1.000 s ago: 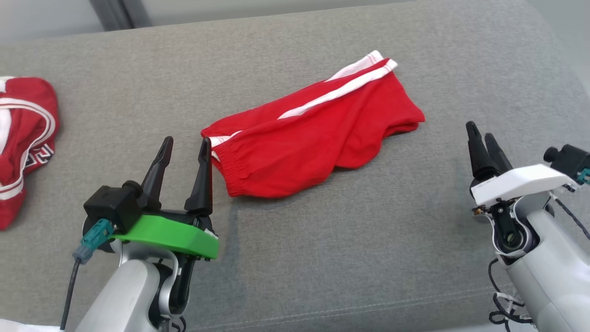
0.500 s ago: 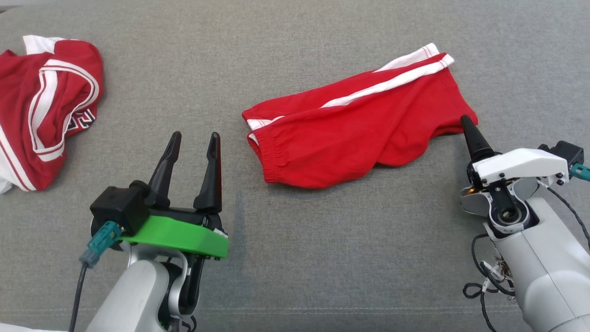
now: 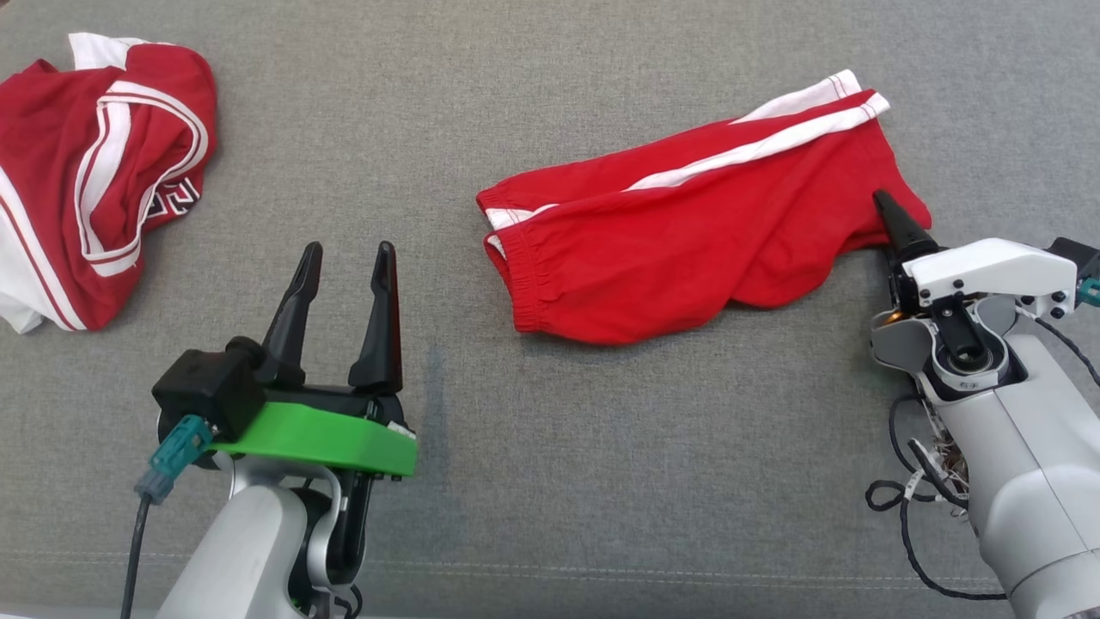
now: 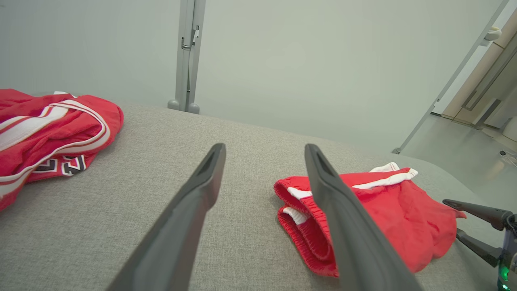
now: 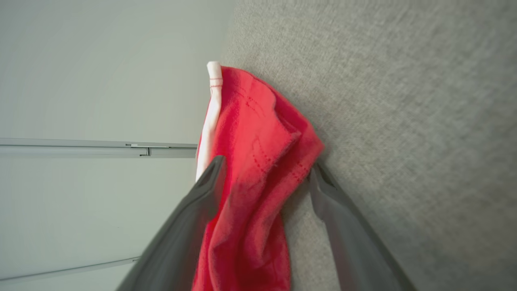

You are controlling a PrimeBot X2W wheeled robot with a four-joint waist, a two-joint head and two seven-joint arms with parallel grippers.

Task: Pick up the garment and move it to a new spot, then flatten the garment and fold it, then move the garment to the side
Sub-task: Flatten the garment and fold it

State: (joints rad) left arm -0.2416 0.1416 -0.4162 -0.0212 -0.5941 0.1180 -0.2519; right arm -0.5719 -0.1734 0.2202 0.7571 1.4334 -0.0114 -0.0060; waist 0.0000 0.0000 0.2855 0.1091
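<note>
Now, lining up the first pick of the shorts.
Nearest, the left claw [image 3: 348, 249] hangs open and empty over the cushion [image 3: 601, 473], short of the waistband. The right claw [image 5: 266, 163] stands open astride the leg hem of the shorts [image 3: 687, 249], mid-cushion. Next, likely: pinch that hem, then lift.

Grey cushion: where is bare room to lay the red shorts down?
Free: the cushion strip on the robot's side of the shorts; also the patch between the jersey and the shorts, beyond the left jaws. Crowded: the shorts' right end, between the open right jaws.
</note>
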